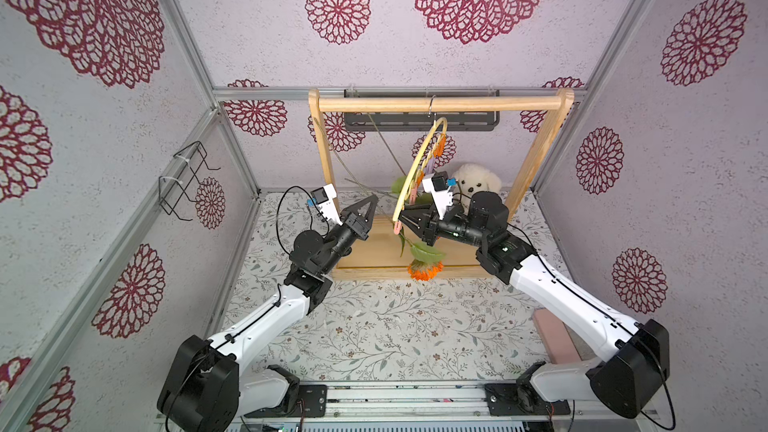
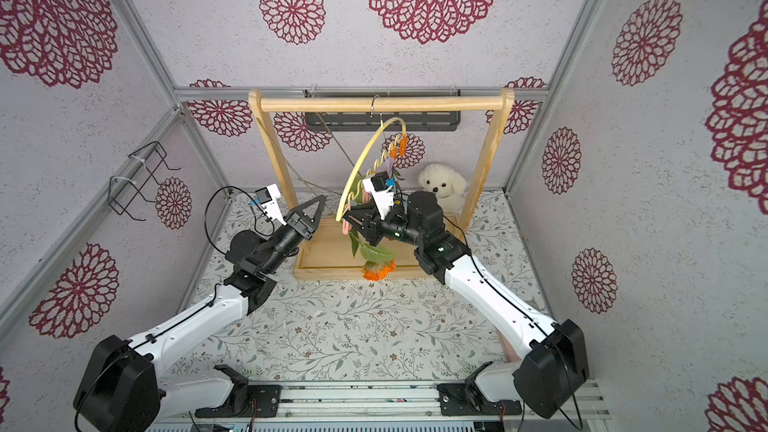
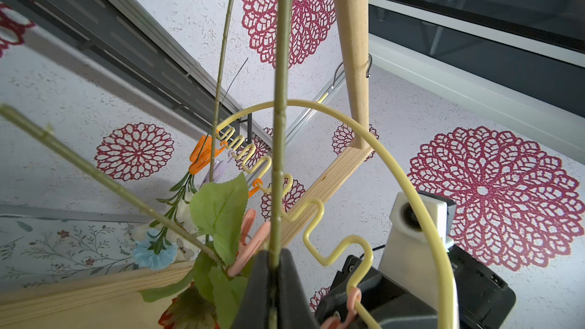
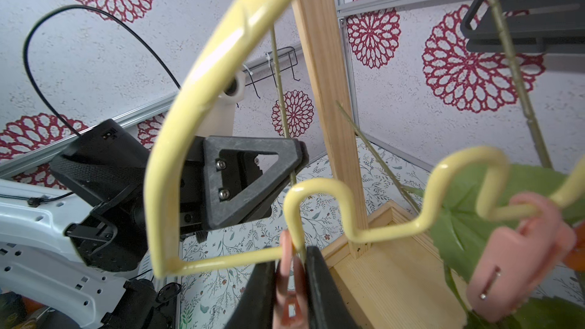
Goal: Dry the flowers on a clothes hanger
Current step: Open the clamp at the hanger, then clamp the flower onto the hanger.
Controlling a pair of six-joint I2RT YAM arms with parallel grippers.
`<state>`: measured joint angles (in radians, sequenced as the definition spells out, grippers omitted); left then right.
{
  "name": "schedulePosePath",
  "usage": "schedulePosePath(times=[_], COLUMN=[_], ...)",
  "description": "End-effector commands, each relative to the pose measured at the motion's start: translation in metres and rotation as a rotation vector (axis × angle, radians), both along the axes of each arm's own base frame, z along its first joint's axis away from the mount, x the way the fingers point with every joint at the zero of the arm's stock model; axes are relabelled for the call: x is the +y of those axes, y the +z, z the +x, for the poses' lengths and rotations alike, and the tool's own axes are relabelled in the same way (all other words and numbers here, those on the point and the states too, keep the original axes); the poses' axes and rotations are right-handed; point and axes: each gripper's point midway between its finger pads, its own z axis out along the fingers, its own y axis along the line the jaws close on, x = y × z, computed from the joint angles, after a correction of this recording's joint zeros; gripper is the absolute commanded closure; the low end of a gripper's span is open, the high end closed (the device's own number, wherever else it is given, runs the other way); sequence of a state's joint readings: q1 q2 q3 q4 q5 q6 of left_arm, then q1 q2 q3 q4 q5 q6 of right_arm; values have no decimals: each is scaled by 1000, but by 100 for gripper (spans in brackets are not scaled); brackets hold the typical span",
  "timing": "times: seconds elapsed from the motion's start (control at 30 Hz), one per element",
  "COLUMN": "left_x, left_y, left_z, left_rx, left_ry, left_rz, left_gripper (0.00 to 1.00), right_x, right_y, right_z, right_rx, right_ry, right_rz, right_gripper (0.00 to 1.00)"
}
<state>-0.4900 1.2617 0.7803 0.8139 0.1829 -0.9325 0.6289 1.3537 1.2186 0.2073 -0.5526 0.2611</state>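
Note:
The pale yellow clothes hanger (image 1: 415,168) (image 2: 360,162) hangs by its metal hook from the wooden rack, turned edge-on. My right gripper (image 4: 289,261) (image 1: 401,221) is shut on a pink clothespin (image 4: 288,283) at the low end of the hanger's wavy bar (image 4: 319,185). My left gripper (image 3: 274,254) (image 1: 372,200) is shut on a long green stem (image 3: 280,90) that runs up toward the rack's top. An orange bloom (image 1: 424,270) (image 2: 377,270) hangs head down below the hanger beside a second pink clothespin (image 4: 519,254). A light-blue carnation (image 3: 155,253) hangs from an orange clothespin (image 3: 202,153).
The wooden rack (image 1: 440,103) stands on a wooden base (image 1: 374,243) at the back. A white plush dog (image 1: 476,178) sits behind my right arm. A black wire basket (image 1: 183,180) hangs on the left wall, a black shelf (image 1: 419,120) on the back wall. A pink block (image 1: 557,334) lies at the right.

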Motion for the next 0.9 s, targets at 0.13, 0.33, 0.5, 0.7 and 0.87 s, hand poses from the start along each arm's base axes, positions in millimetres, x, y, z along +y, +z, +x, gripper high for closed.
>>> schedulePosePath(times=[0.13, 0.33, 0.5, 0.7, 0.87], left_x=[-15, -17, -17, -13, -12], left_y=[14, 15, 13, 19, 21], left_z=[-11, -12, -11, -10, -8], left_rx=[-36, -30, -28, -42, -35], left_ry=[-90, -97, -96, -77, -79], left_rz=[-15, -1, -3, -25, -49], left_gripper=[100, 100, 100, 100, 100], right_x=[-9, -9, -8, -7, -7], right_y=[33, 30, 31, 26, 24], right_z=[-3, -3, -4, -5, -5], right_rx=[-135, -134, -137, -126, -121], right_ry=[-39, -39, -28, -22, -21], right_rz=[45, 39, 47, 41, 42], right_gripper=[81, 81, 81, 81, 81])
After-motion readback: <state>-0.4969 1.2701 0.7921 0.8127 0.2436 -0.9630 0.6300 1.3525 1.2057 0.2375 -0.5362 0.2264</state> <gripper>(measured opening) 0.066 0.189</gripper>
